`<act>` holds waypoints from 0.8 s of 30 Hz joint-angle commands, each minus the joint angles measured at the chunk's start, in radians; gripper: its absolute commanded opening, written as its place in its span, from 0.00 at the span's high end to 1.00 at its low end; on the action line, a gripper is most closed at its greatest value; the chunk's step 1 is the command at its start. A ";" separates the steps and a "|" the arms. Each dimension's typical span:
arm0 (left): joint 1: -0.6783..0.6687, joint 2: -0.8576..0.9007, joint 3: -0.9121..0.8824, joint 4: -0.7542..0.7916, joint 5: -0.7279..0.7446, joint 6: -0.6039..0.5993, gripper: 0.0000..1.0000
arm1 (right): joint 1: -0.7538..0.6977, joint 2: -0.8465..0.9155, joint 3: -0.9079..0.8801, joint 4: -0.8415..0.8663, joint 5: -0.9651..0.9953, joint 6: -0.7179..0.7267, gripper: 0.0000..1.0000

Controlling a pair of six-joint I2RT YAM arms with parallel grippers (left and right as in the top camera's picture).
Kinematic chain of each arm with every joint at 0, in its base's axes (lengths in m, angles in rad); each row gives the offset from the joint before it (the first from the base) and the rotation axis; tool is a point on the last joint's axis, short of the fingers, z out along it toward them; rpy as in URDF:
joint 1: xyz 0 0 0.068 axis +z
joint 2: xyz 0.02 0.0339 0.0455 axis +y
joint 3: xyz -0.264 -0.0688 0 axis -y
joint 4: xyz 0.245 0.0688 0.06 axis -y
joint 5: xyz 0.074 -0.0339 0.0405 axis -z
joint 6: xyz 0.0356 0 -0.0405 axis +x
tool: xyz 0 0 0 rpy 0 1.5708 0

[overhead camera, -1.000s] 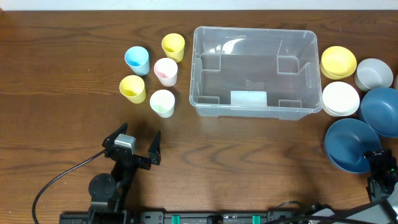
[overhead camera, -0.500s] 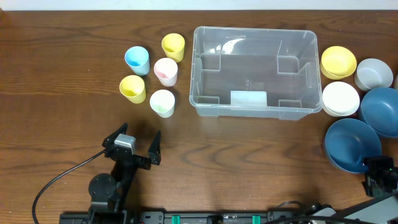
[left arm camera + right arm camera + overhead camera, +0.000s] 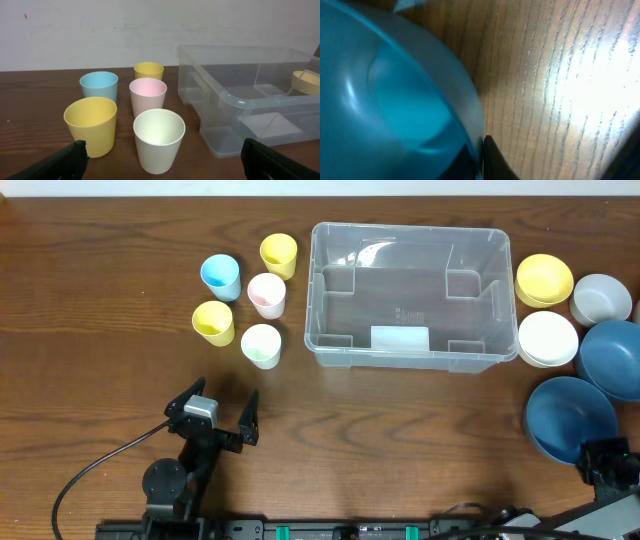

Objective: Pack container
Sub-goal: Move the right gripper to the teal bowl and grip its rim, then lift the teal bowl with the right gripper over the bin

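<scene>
The clear container (image 3: pixel 312 290) stands at the back middle with only a white label inside; the left wrist view shows the container (image 3: pixel 235 107) on its right. My right gripper (image 3: pixel 600 465) at the front right is shut on the near rim of a dark blue bowl (image 3: pixel 570 415). In the right wrist view that blue bowl (image 3: pixel 380 100) fills the left, its rim pinched in the right gripper (image 3: pixel 481 150). My left gripper (image 3: pixel 220 415) stands open near the front left, nothing between its fingers. The left gripper (image 3: pixel 162 157) faces the cups.
Several cups stand left of the container: blue (image 3: pixel 220 276), yellow (image 3: pixel 279 254), pink (image 3: pixel 267 294), yellow (image 3: pixel 213 323), cream (image 3: pixel 261 345). Right of it are a yellow bowl (image 3: pixel 544 279), grey bowl (image 3: pixel 601 298), white bowl (image 3: pixel 548 338) and another blue bowl (image 3: pixel 615 355).
My right gripper went from open to shut on the blue bowl's rim, and the bowl shifted slightly right and toward the front. The left arm has not moved.
</scene>
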 commanded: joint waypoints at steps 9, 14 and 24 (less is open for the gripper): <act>0.005 -0.006 -0.019 -0.033 0.017 0.014 0.02 | 0.006 -0.031 0.009 -0.071 -0.045 0.007 0.99; 0.005 -0.006 -0.019 -0.033 0.017 0.014 0.02 | 0.002 -0.139 0.110 -0.175 -0.129 0.006 0.99; 0.005 -0.006 -0.019 -0.033 0.017 0.014 0.02 | -0.028 -0.402 0.518 -0.394 -0.102 -0.003 0.99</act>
